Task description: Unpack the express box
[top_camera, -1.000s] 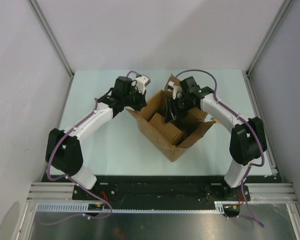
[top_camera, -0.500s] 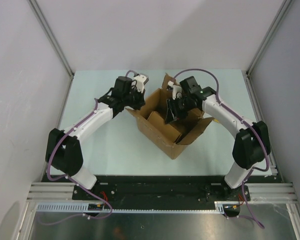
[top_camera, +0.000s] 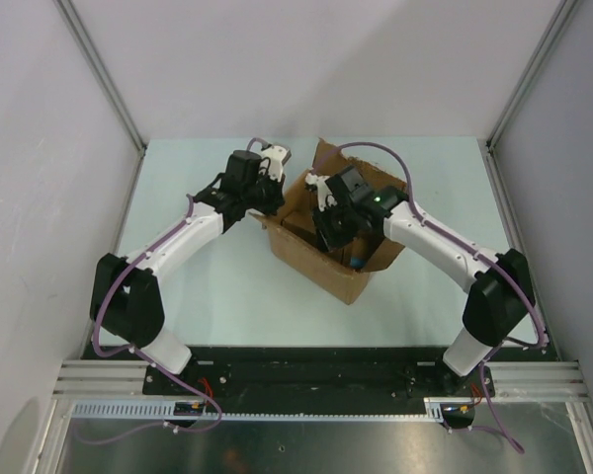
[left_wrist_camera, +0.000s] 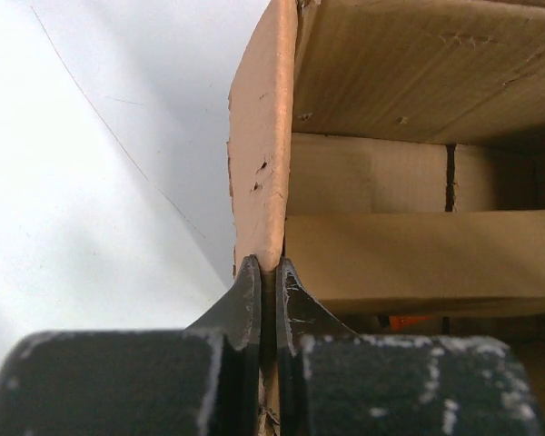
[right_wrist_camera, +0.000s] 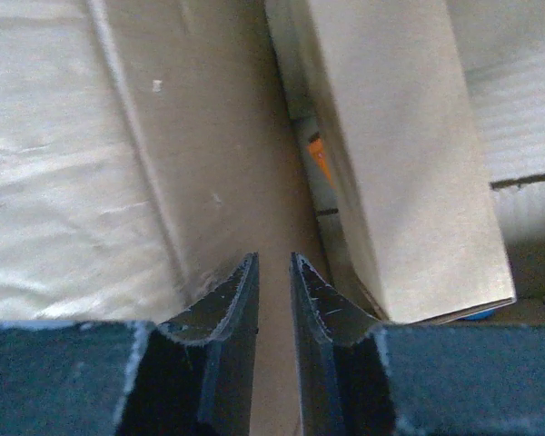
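Pale green bench (top_camera: 227, 286), white enclosure. Express box (top_camera: 321, 272) sits mid-bench, flaps open. Left hand (left_wrist_camera: 266, 272) is clamped on its left-side cardboard edge, evidently to steady it. Right hand (right_wrist_camera: 272, 272) reaches inside, jaws narrowly apart, gripping nothing visible.

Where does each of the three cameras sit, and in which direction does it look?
Top external: fixed above and behind the bases, looking down on the table; both arms, left tool, right tool and express box show.
Left wrist: on the left arm, facing the box; its fingers pinch a cardboard edge.
Right wrist: on the right arm, looking into the box; its fingers stand slightly apart.
Shared: both wrist views show an orange item inside.
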